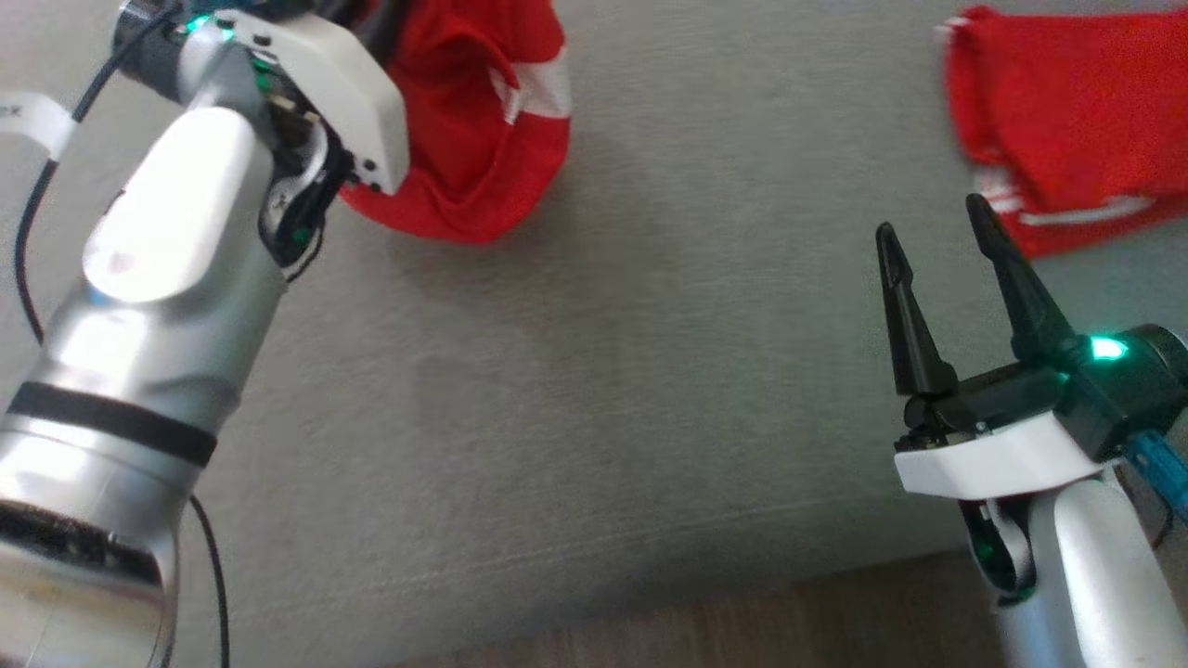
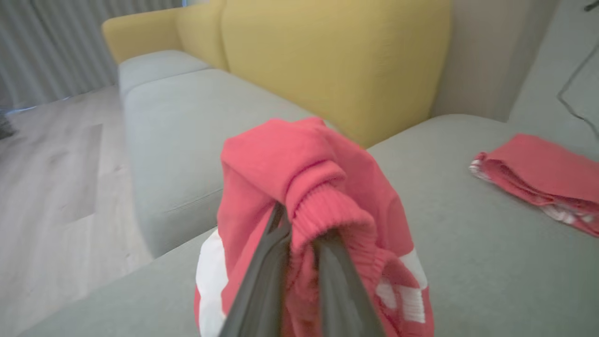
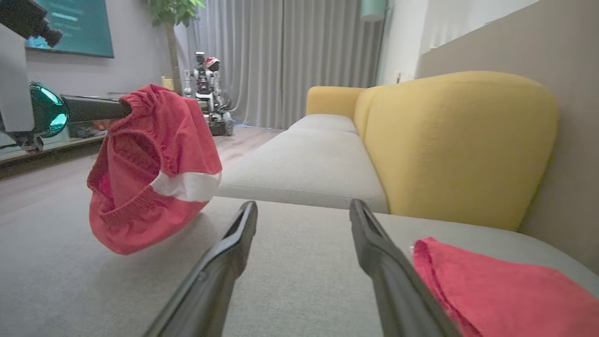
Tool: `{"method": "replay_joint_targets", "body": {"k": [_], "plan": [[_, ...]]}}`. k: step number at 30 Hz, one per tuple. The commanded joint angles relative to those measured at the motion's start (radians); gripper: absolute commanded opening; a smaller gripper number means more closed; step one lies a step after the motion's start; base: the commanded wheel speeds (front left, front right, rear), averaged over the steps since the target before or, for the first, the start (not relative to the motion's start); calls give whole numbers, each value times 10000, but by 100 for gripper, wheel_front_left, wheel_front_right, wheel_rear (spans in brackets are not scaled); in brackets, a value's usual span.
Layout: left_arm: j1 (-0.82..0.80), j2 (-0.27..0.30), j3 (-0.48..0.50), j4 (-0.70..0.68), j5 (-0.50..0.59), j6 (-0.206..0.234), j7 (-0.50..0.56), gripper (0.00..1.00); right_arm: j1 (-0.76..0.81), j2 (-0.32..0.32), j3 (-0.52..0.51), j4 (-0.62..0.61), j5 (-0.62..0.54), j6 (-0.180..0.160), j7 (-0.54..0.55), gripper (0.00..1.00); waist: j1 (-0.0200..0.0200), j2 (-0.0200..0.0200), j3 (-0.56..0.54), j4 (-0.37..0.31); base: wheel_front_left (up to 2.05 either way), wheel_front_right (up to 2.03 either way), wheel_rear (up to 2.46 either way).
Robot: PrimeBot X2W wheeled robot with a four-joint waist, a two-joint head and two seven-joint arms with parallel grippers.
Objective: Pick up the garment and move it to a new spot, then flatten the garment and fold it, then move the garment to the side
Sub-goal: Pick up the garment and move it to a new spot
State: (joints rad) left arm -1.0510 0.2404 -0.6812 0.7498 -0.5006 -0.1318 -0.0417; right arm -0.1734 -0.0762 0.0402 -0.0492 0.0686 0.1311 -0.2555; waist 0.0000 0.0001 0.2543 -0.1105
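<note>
Soft, even light. The garment (image 1: 464, 167) casts a faint shadow on the couch (image 1: 603, 371). The left wrist view is blurred.

Red garment (image 2: 304, 187) in left end effector (image 2: 302, 234)

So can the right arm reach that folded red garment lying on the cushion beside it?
Probably yes. The right pincer stands open with its fingertips right beside the folded red garment, and nothing lies between them. The left pincer, shut on the other red garment, is well off to the side.
</note>
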Motion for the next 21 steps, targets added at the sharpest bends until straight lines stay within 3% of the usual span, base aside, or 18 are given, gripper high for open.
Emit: {"method": "replay_joint_targets", "body": {"k": [1, 8, 14, 15, 16, 17, 18, 21], "plan": [[-323, 432, 203, -419, -97, 13, 78, 0, -70, 65, 206, -391, 63, -4, -63, 100, 0, -1, -260, -861, 0, 0, 0], [119, 804, -706, -1220, 9, 38, 1361, 0, -197, 206, 246, -469, 217, -4, -63, 100, 0, -1, 153, -2214, 0, 0, 0], [445, 687, -1285, -284, 639, 603, 1369, 0, -619, 253, 589, -488, 593, -4, -63, 100, 0, -1, 884, -2902, 0, 0, 0], [480, 606, -1332, -29, 718, 721, 1202, 29, -670, 255, 643, -503, 682, -4, -63, 100, 0, -1, 983, -2939, 0, 0, 0], [528, 498, -1348, 216, 729, 780, 1012, 42, -704, 255, 691, -511, 750, -4, -63, 100, 0, -1, 1053, -2945, 0, 0, 0], [581, 390, -1328, 466, 703, 825, 775, 67, -725, 256, 746, -501, 801, -4, -63, 100, 0, -1, 1100, -2934, 0, 0, 0], [635, 282, -1248, 694, 650, 926, 447, 100, -737, 257, 785, -479, 839, -4, -63, 100, 0, -1, 1117, -2907, 0, 0, 0], [901, -168, -924, 1215, 380, 1197, -817, 100, -689, 258, 822, -344, 897, -4, -63, 100, 0, -1, 969, -2660, 0, 0, 0]]}}
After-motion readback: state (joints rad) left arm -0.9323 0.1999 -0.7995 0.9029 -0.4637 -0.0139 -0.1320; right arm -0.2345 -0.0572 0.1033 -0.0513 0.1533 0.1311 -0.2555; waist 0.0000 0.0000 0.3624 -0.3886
